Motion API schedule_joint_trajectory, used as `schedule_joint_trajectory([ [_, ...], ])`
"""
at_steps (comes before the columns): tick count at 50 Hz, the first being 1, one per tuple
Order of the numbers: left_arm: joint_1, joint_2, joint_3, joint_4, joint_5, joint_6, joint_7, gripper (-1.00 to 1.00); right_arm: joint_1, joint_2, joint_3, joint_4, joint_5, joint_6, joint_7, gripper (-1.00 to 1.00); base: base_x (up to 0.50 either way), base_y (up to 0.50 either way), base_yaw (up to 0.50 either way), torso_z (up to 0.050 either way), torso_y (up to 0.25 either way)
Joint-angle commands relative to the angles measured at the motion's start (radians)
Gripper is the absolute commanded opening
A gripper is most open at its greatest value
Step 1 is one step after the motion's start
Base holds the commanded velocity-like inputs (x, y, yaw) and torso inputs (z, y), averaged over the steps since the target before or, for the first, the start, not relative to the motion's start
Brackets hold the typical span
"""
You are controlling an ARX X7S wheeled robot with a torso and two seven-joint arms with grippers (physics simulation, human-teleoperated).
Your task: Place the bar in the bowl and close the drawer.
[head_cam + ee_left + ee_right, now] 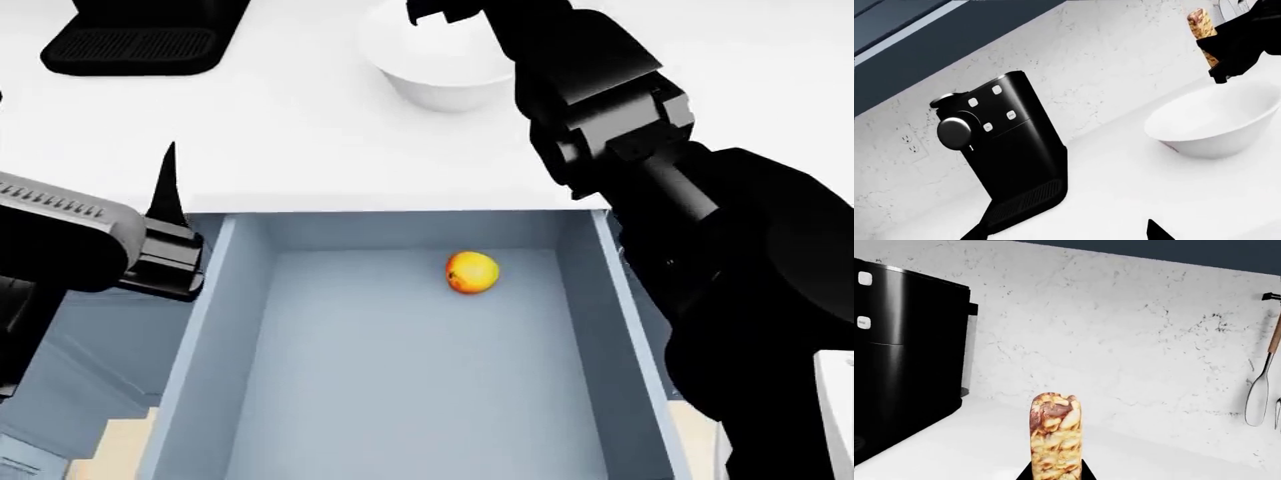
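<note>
A black right gripper point(1227, 52) is clamped on the lower end of a thin tan-golden granola bar point(1055, 435) with a lumpy, grainy, speckled surface, holding it upright in the air above the near rim of a round, glossy white bowl point(1214, 122). Held on end like that, the bar looks ready to be lowered or dropped into the deep curved basin. The bowl sits on a smooth white counter point(1121, 185), near a shiny black coffee machine point(1004, 150) with pale buttons, against a veined white marble wall. Below the counter edge, the wide blue-grey drawer point(254, 330) stands pulled fully out, its plain pale-blue floor holding only a round yellow-orange fruit point(471, 272). The left gripper point(167, 195) waits near the drawer's left corner, probably for the closing push; whether it is apart or together cannot be told.
</note>
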Motion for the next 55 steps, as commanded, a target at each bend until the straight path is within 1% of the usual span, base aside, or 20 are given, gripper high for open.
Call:
schedule_joint_trajectory([
  [1, -0.003, -0.023, 0.009, -0.005, -0.029, 0.016, -0.028, 1.00, -0.002, 0.000, -0.005, -0.001, 0.008, -0.005, 0.003, -1.00, 0.00, 0.00, 0.00, 0.000, -0.145],
  [6, -0.015, -0.027, 0.017, -0.010, -0.043, 0.016, -0.042, 1.00, -0.002, 0.000, -0.004, 0.002, 0.010, -0.004, 0.004, -1.00, 0.00, 0.00, 0.00, 0.000, -0.146],
  [16, -0.032, -0.023, 0.065, -0.026, -0.016, 0.032, -0.042, 1.00, -0.002, 0.000, -0.005, 0.010, 0.035, 0.002, -0.009, -1.00, 0.00, 0.00, 0.00, 0.000, -0.146],
  [34, -0.021, -0.043, 0.042, -0.031, -0.073, 0.043, -0.093, 1.00, -0.002, 0.000, -0.011, 0.012, 0.068, 0.008, -0.019, -1.00, 0.00, 0.00, 0.00, 0.000, 0.000],
  [46, -0.029, -0.051, 0.058, -0.035, -0.076, 0.054, -0.106, 1.00, -0.011, 0.000, -0.014, 0.009, 0.071, 0.020, -0.026, -1.00, 0.00, 0.00, 0.00, 0.000, 0.000],
  [47, -0.030, -0.051, 0.060, -0.036, -0.076, 0.055, -0.107, 1.00, -0.011, 0.000, -0.014, 0.009, 0.071, 0.021, -0.025, 1.00, 0.00, 0.00, 0.00, 0.000, 0.000],
  [55, -0.049, -0.054, 0.076, -0.043, -0.078, 0.057, -0.112, 1.00, -0.012, 0.000, -0.015, 0.010, 0.071, 0.024, -0.027, 1.00, 0.00, 0.00, 0.00, 0.000, 0.000],
])
